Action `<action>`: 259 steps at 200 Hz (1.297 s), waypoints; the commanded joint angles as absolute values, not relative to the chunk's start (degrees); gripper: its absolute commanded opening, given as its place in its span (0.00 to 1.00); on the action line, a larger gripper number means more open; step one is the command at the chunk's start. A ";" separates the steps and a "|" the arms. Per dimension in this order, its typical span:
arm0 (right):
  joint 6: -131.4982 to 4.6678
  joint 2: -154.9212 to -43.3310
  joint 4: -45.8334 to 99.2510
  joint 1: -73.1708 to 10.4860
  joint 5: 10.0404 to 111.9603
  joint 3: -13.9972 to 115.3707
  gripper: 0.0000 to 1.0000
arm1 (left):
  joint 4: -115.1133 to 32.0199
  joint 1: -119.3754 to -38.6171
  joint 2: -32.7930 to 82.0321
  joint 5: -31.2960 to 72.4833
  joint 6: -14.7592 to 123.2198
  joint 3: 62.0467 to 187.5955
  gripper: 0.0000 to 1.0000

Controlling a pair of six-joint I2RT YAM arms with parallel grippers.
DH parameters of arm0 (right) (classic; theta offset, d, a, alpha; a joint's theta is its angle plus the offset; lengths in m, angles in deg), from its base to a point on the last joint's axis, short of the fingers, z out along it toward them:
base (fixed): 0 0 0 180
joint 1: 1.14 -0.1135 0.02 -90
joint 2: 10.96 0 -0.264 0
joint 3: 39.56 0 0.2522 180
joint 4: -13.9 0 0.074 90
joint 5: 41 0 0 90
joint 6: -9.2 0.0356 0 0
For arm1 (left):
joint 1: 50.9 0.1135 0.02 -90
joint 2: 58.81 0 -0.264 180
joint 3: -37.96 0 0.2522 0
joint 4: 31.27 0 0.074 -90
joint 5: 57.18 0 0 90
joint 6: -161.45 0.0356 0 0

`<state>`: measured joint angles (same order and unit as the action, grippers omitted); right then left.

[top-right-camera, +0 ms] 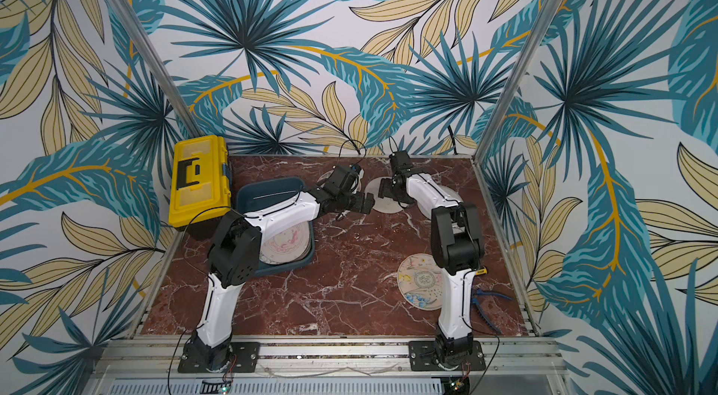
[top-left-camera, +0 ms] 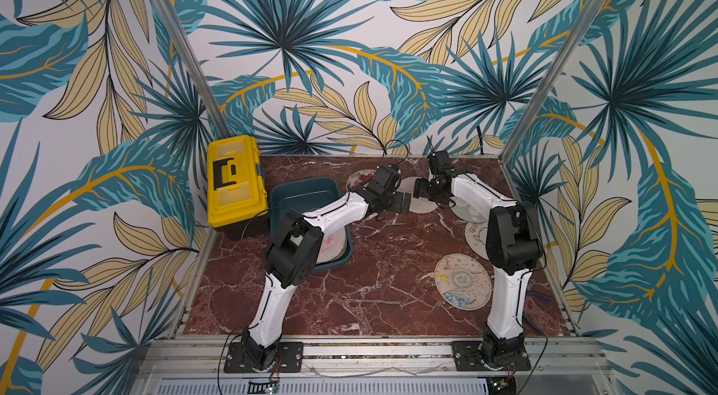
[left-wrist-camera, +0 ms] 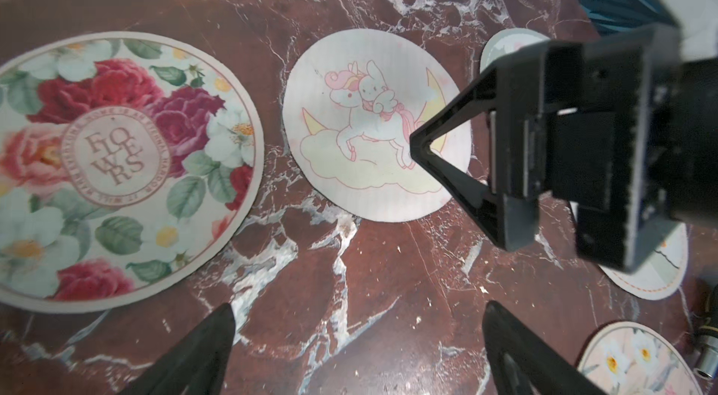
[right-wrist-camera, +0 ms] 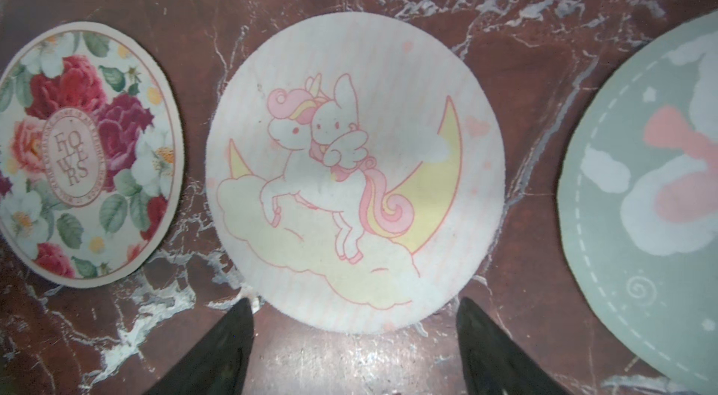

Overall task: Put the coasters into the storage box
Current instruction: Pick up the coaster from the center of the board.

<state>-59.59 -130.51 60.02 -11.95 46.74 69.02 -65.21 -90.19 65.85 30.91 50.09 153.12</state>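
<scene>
The pink unicorn coaster (right-wrist-camera: 355, 187) lies flat on the marble at the far middle, between a rose-printed coaster (right-wrist-camera: 85, 156) and a grey-green one (right-wrist-camera: 652, 199). My right gripper (right-wrist-camera: 354, 303) hangs open just above the unicorn coaster's edge, one tip on either side, holding nothing. Facing it, my left gripper (left-wrist-camera: 359, 307) is wide open over bare marble, short of the unicorn coaster (left-wrist-camera: 369, 129). The teal storage box (top-left-camera: 303, 195) sits left of centre under the left arm, with a pink-printed coaster (top-left-camera: 332, 247) inside. More coasters (top-left-camera: 462, 282) lie near the right arm.
A yellow toolbox (top-left-camera: 235, 183) stands against the left wall beside the box. Blue pliers (top-right-camera: 485, 300) lie at the table's right edge. Wallpapered walls and metal posts close in the back and sides.
</scene>
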 commanded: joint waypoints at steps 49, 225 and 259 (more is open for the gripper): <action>-57.86 -135.14 60.09 -8.46 46.89 71.32 0.83 | -64.55 -90.21 71.56 31.18 50.62 160.53 1.00; -56.37 -140.49 60.72 -6.15 50.78 73.47 0.83 | -62.08 -90.17 87.23 27.58 51.34 173.46 1.00; -56.07 -141.51 59.73 -6.06 54.16 73.58 0.78 | -62.08 -90.14 88.49 26.63 50.19 174.24 1.00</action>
